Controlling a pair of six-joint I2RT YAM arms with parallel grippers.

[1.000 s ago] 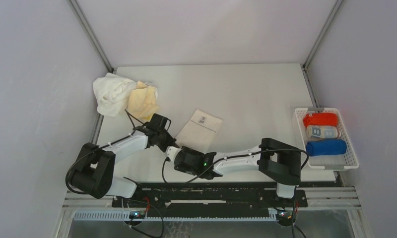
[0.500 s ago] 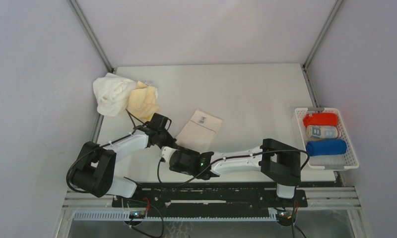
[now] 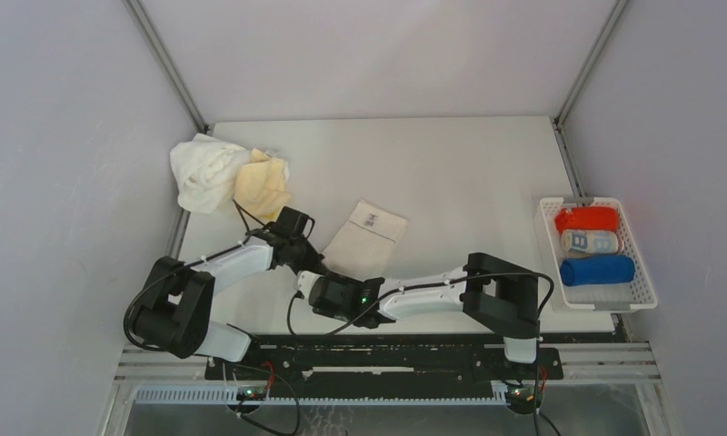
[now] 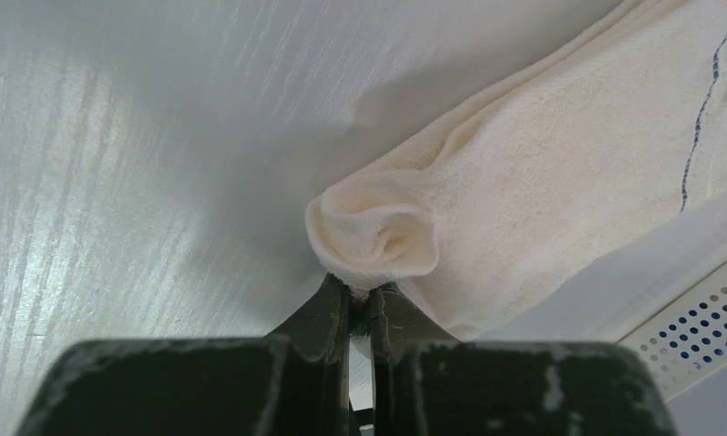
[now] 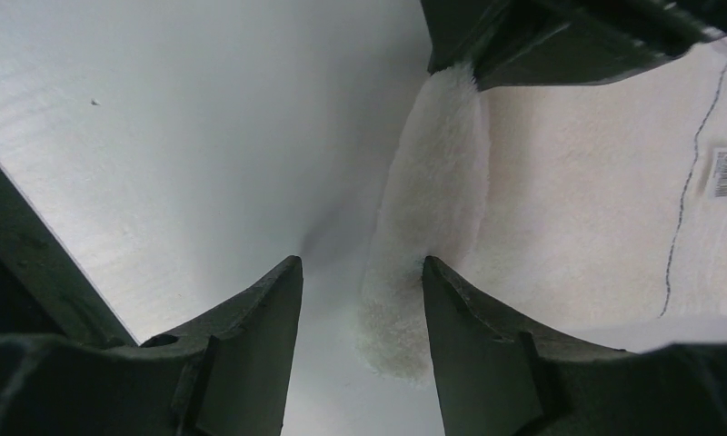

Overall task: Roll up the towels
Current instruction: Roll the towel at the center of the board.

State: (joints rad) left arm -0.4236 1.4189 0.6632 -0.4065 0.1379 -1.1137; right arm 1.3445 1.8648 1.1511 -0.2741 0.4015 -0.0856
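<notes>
Cream towel [image 3: 367,238] is lying near the table's [image 3: 451,173] front, its rolled near edge being pinched at 1 end by the clenched left gripper [image 4: 360,304] and bracketed by the right gripper [image 5: 360,272], jaws spread. That roll is being hidden from above by both wrists. White towel [image 3: 204,171] and yellow towel [image 3: 262,186] are heaped far left; 3 rolled towels [image 3: 596,270] are lying in the basket [image 3: 647,283].

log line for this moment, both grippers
left gripper: shut on cream towel rolled end | right gripper: open, roll between fingers | stage: rolling started
</notes>
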